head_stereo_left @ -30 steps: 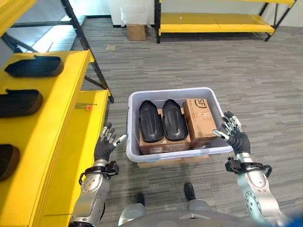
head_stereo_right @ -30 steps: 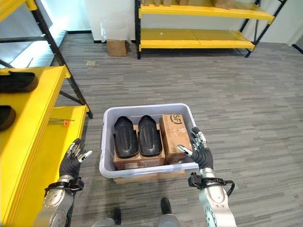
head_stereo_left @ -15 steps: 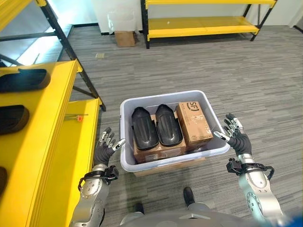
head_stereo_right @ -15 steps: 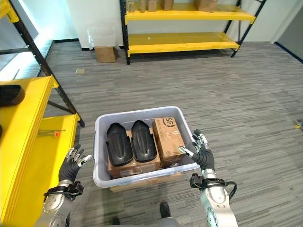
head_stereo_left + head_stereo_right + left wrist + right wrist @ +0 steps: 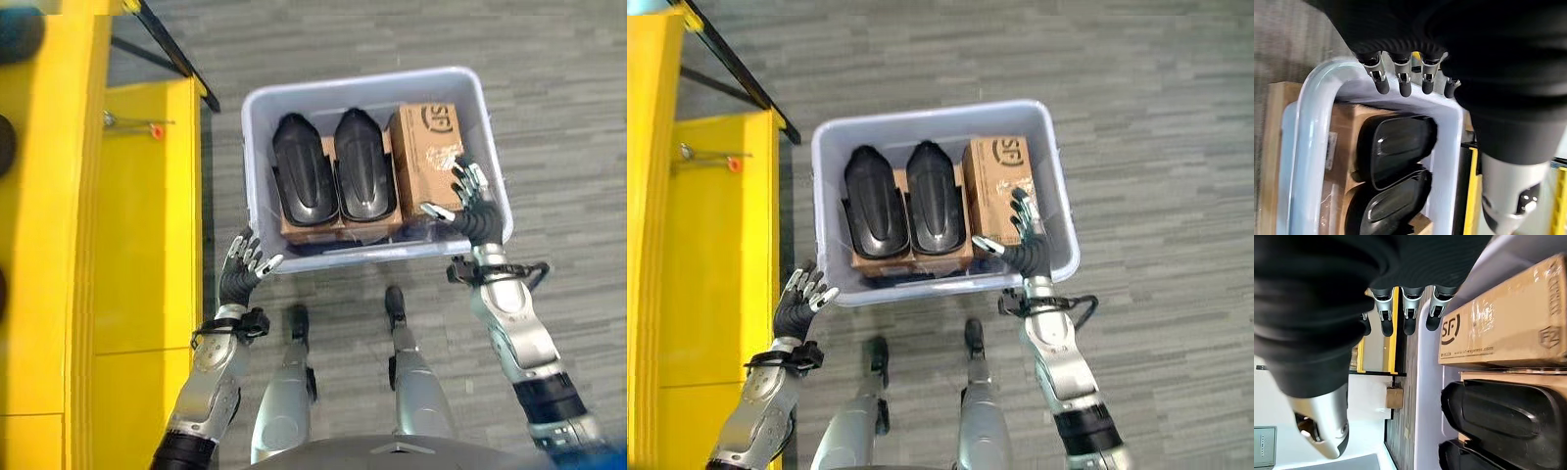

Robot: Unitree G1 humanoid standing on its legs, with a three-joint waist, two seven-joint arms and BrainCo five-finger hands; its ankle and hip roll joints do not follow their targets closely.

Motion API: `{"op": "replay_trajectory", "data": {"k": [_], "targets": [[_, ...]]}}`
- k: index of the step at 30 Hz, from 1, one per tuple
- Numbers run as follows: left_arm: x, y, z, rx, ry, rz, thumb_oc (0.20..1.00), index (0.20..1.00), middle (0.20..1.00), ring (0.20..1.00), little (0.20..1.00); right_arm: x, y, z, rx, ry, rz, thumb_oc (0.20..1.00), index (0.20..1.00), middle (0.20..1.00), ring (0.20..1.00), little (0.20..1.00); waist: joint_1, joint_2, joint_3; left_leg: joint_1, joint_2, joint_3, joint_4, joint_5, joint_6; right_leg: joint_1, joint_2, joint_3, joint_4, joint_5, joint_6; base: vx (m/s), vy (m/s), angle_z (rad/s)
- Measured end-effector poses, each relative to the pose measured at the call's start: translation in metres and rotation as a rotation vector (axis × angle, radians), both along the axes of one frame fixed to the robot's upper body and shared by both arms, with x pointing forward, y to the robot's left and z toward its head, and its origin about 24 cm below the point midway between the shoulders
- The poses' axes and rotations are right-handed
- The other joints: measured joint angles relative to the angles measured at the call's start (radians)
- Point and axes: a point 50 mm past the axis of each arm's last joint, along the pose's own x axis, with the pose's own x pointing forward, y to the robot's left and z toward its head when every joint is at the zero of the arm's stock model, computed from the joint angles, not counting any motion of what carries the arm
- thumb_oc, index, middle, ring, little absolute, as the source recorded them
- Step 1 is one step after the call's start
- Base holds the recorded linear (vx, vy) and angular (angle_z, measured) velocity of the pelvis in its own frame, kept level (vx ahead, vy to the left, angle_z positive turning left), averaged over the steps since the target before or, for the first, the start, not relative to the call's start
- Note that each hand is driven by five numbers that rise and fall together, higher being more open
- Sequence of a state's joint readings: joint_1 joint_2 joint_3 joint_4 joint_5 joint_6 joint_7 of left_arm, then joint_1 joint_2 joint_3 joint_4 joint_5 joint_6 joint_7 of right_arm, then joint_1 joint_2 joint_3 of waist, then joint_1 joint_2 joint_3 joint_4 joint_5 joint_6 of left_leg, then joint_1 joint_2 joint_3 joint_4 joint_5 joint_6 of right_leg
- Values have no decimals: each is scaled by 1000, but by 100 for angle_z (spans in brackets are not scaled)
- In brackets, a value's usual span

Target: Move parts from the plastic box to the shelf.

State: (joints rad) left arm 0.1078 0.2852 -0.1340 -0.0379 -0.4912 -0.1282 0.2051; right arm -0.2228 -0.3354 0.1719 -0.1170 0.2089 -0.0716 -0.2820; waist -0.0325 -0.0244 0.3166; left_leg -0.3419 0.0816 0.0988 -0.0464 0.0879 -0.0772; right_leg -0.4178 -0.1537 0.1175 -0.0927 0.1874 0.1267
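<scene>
A: Starting at our left, we have the yellow shelf [image 5: 59,196], and on its lower board one small orange-tipped item [image 5: 152,128] lying near the back edge. We can't tell what it is.

B: Next comes our left hand [image 5: 243,274], just off the near left corner of the plastic box [image 5: 257,147]. Its fingers are spread and straight, holding nothing — the wrist view shows their dark tips [image 5: 1403,89] right by the pale rim, though we can't tell whether they touch it.

A: Inside the box we count two black parts, the left one [image 5: 302,176] and the right one [image 5: 361,171], lying side by side on a flat cardboard carton [image 5: 312,225]. So the parts are in the box, none in our hands.

B: To their right stands one more carton, the brown cardboard box [image 5: 431,162], upright against the box's right wall. It carries a round printed mark and small lines of print; we leave those unread.

A: Last, our right hand [image 5: 470,211] at the near right corner of the box — fingers straight and fanned, over the rim beside the brown carton, gripping nothing. That makes two hands, two parts, two cartons.
</scene>
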Motion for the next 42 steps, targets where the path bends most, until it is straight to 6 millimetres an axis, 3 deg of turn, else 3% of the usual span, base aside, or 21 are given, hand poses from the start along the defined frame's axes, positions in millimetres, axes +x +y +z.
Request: {"op": "replay_trajectory", "data": {"k": [5, 11, 19, 30, 42], "targets": [[22, -12, 26, -6, -116, -21, 1000, 1000, 1000, 1000, 1000, 27, 11, 50, -63, -170, -29, 1000, 1000, 1000, 1000, 1000, 22, 23, 110, -64, 7, 0, 72, -27, -2, -32, 6, 3, 1, 17, -12, -74, 0, -3], [33, -16, 42, -12, -190, -13, 1000, 1000, 1000, 1000, 1000, 44, 2, 104, -129, -334, -133, 1000, 1000, 1000, 1000, 1000, 39, 36, 193, -162, 18, -3, 162, -52, -5, -94, 14, 6, 10, 35, -18, -33, 1, -1], [44, -25, 59, -22, -267, -29, 1000, 1000, 1000, 1000, 1000, 49, 9, 136, -97, -425, -162, 1000, 1000, 1000, 1000, 1000, 39, 33, 208, -281, 24, -1, 300, -100, 4, -186, 26, 33, 67, 34, -19, -11, 5, -7], [50, -28, 74, -31, -338, -30, 1000, 1000, 1000, 1000, 1000, 56, 23, 140, -111, -422, -139, 1000, 1000, 1000, 1000, 1000, 33, 32, 210, -385, 20, -7, 406, -136, 23, -251, 22, 37, 94, 32, -16, 0, 0, -1], [50, -29, 74, -35, -328, -13, 1000, 1000, 1000, 1000, 1000, 55, 47, 140, -124, -424, -42, 1000, 1000, 1000, 1000, 1000, 40, 30, 211, -411, 13, -28, 437, -150, 29, -259, 13, 25, 111, 22, -15, 3, -2, 3]]}}
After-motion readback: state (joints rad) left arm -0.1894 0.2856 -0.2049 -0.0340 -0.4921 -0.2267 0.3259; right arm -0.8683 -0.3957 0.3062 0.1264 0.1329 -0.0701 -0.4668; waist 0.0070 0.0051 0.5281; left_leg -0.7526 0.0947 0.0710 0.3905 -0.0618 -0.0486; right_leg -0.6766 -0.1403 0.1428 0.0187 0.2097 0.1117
